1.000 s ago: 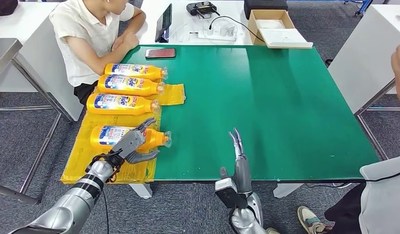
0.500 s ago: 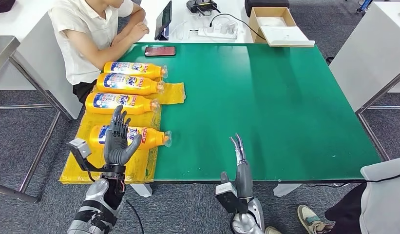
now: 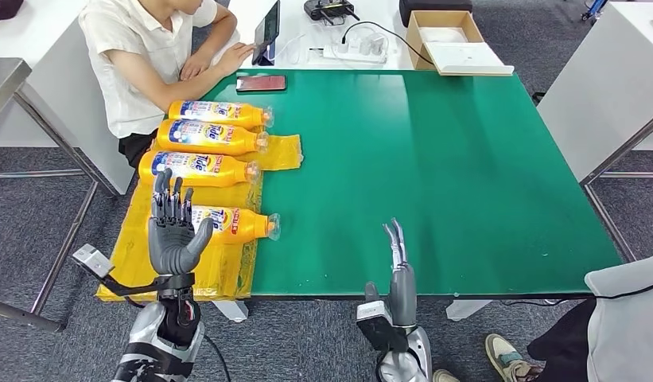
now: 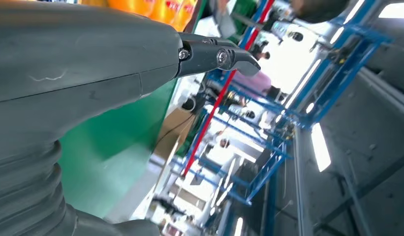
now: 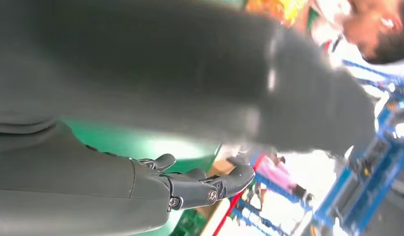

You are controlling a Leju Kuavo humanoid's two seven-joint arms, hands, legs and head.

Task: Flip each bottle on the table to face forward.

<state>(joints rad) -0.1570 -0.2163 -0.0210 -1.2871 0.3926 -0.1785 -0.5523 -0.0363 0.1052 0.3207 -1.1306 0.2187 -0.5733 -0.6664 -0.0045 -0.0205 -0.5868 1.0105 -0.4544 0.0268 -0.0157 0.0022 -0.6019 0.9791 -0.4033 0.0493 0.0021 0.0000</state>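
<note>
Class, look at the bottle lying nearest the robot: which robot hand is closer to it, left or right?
Left. The left robot hand is raised right at the nearest bottle, overlapping its base end in the head view; the right robot hand stands well off beyond its cap.

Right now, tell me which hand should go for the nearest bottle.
Left. The left hand is raised, open, right beside the nearest bottle; the right hand sits at the table's front edge, well away from the bottles.

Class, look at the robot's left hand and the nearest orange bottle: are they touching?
No. In the head view the left hand, raised with fingers apart, overlaps the nearest bottle, but is well above it; it grips nothing.
</note>
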